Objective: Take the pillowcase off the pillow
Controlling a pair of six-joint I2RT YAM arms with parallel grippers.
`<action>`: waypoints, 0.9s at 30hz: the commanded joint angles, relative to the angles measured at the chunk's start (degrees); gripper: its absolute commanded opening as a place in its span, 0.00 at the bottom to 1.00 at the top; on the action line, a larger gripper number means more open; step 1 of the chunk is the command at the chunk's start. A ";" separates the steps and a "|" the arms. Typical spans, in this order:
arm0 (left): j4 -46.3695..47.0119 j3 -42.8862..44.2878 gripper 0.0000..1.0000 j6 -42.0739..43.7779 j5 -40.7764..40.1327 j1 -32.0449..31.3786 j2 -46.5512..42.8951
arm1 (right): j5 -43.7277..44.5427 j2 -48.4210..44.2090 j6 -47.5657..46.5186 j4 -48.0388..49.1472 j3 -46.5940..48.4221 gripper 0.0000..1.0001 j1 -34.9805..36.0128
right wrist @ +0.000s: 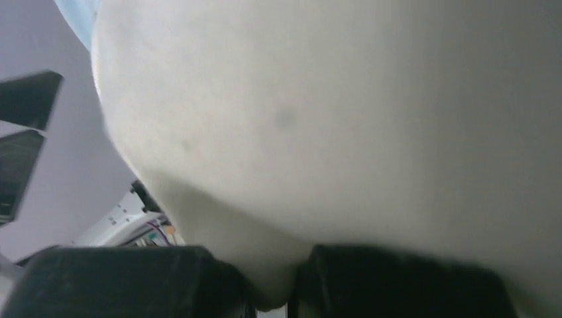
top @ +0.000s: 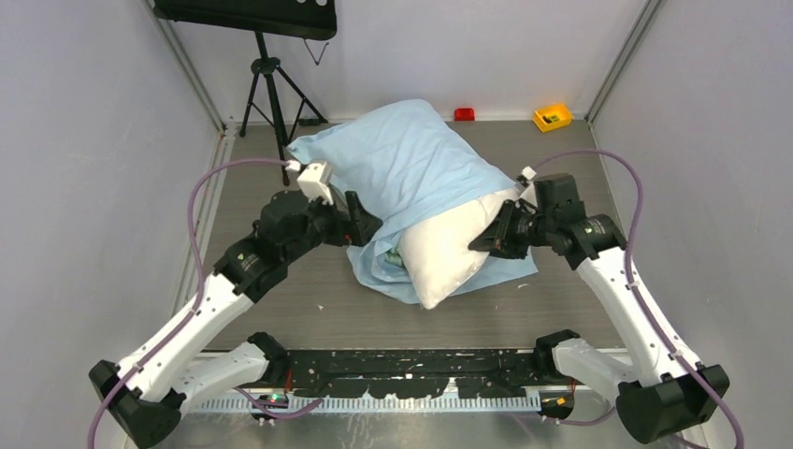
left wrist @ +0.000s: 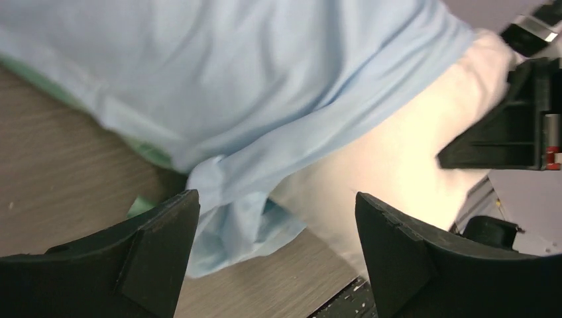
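At 11 o'clock on the desk (top: 281,299) stands a black tripod (top: 271,89). Right of it, the left hand (top: 367,224) sits at the 9 o'clock side of the bedding, high over the desk. In its wrist view the left hand (left wrist: 275,258) is spread wide with nothing between its 2 fingers (left wrist: 152,252); crumpled cloth lies just beyond them, and whether they touch it cannot be told. The pillowcase (top: 411,164) covers the far half of the pillow (top: 449,248), toward 12 o'clock. Its open end is bunched around the pillow's middle and spills onto the desk at 7 o'clock, where a little mint-green lining shows. From the left wrist, the pillowcase (left wrist: 265,86) drapes in folds over the pillow (left wrist: 391,159), with a green edge against the wood of the desk (left wrist: 59,159). The bare white half of the pillow points toward 6 o'clock. A small red object (top: 464,114) lies at the back wall at 12 o'clock. The right hand (top: 483,245) presses the pillow's 3 o'clock side. In its own view the right hand (right wrist: 281,285) is nearly closed, pinching a fold of the pillow (right wrist: 331,119) between its fingers. A yellow box (top: 552,117) sits at 1 o'clock.
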 commanded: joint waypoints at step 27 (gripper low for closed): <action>-11.85 42.36 0.54 18.21 -14.27 -6.70 44.64 | 8.35 -3.20 1.99 3.40 4.53 0.00 13.78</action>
